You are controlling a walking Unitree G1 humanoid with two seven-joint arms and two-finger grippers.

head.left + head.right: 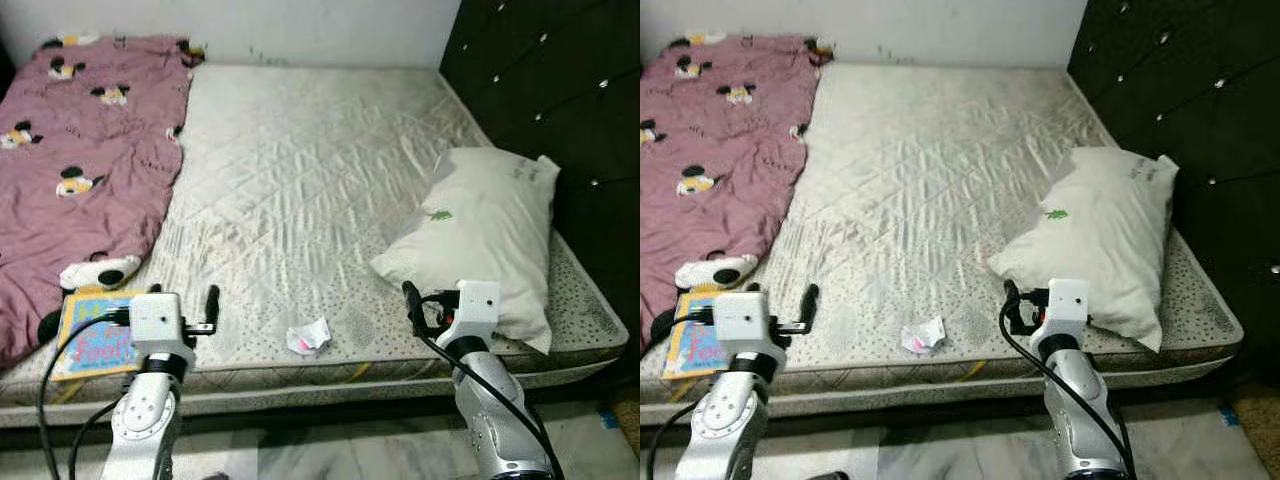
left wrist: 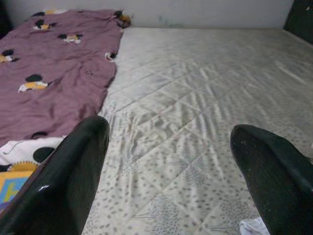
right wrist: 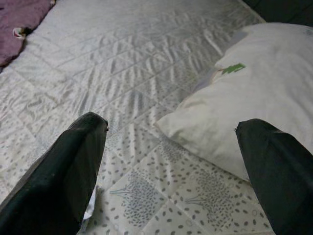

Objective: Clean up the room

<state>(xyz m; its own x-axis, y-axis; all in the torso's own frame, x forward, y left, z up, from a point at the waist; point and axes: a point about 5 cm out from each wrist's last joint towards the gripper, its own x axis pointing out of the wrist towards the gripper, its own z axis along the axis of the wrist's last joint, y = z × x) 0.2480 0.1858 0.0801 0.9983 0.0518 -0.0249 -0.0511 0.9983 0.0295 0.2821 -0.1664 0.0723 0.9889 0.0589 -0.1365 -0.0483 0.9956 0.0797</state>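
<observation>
A crumpled white scrap with a pink spot [image 1: 308, 337] lies on the bare mattress [image 1: 300, 180] near its front edge. My left gripper [image 1: 211, 306] hovers over that edge to the left of the scrap, open, nothing between its fingers [image 2: 73, 181]. My right gripper [image 1: 411, 303] is to the scrap's right, just in front of a white pillow [image 1: 482, 240], also open and empty. The scrap's corner [image 2: 254, 227] peeks in beside a left finger. In the right wrist view the pillow [image 3: 264, 103] lies ahead between the fingers [image 3: 63, 171].
A purple cartoon-print blanket [image 1: 80, 170] covers the mattress's left side. A colourful book [image 1: 95, 345] rests at the front left corner, beside a black-and-white soft toy [image 1: 100, 272]. A dark tufted headboard [image 1: 560, 90] stands on the right. Pale floor [image 1: 330, 450] runs below the bed.
</observation>
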